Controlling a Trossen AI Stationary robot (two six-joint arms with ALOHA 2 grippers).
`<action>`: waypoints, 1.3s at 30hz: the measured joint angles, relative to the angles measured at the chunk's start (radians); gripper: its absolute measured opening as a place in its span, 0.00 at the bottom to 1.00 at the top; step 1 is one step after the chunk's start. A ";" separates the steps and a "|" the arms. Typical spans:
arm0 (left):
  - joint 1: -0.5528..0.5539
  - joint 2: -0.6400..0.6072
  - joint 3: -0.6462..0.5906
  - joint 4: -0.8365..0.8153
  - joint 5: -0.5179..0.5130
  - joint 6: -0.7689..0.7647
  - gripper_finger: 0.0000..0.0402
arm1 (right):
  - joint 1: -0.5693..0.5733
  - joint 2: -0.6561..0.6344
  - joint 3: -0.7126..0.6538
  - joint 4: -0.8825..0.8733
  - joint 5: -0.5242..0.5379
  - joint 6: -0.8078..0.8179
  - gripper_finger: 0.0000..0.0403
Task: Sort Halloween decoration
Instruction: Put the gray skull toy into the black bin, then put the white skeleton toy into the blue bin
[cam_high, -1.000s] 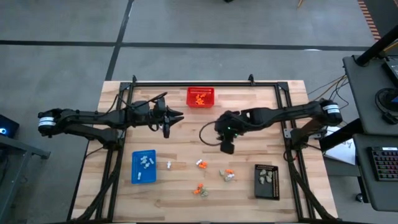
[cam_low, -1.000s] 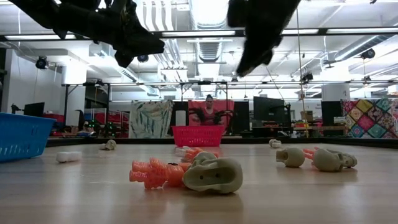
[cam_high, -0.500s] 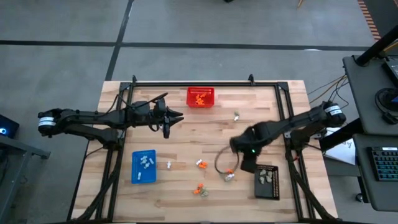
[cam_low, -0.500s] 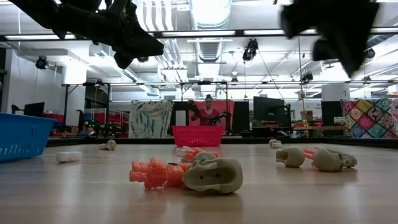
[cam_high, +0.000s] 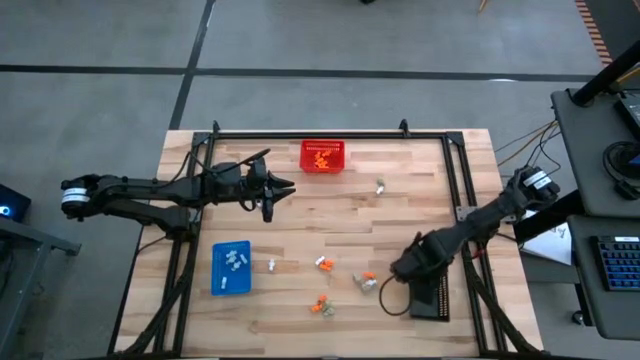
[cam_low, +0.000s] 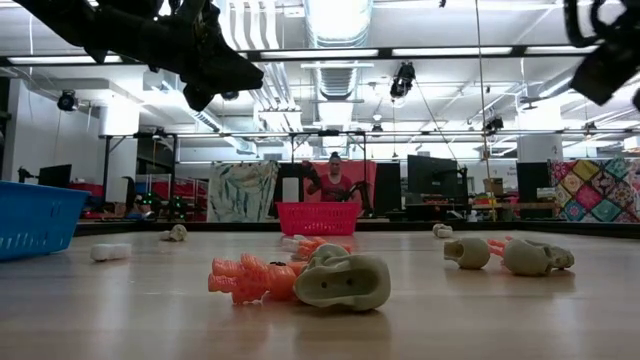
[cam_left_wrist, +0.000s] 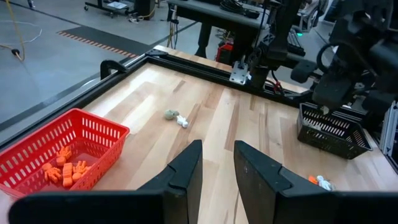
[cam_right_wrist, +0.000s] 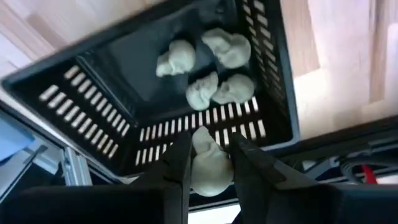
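Halloween decoration lies scattered along the near half of the bench, and nearest the front edge an orange and beige cluster sits close to the middle; in the low view that is an orange trinket touching a pale skull. Just behind, a second pair of orange and pale pieces, one orange-and-white piece, and one small white piece beside the blue tray near the front-left corner, which holds about four white trinkets. Over at the front-right corner, the right gripper hangs above the black tray, its fingers clamped on one grey-beige skull; four more skulls already lie inside that tray. Moving back, a grey-beige skull and a white trinket rest touching right of centre, well apart from everything else, also seen from the left wrist. At the back edge, centre, the red mesh basket carries a small heap of orange pieces, too bunched to count. The left gripper waits above the back-left part of the bench, fingers slightly parted with nothing between them. Beyond the bench, a person stands in the room.
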 joint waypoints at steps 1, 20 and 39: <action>0.000 0.000 0.000 0.000 0.000 0.000 0.19 | 0.012 0.000 -0.004 0.003 0.000 0.018 0.19; 0.001 0.000 0.000 0.000 -0.001 0.000 0.19 | 0.102 0.067 -0.018 0.263 0.001 0.166 0.21; 0.001 0.000 0.000 -0.008 -0.001 0.000 0.19 | 0.102 0.083 -0.018 0.258 0.009 0.163 0.40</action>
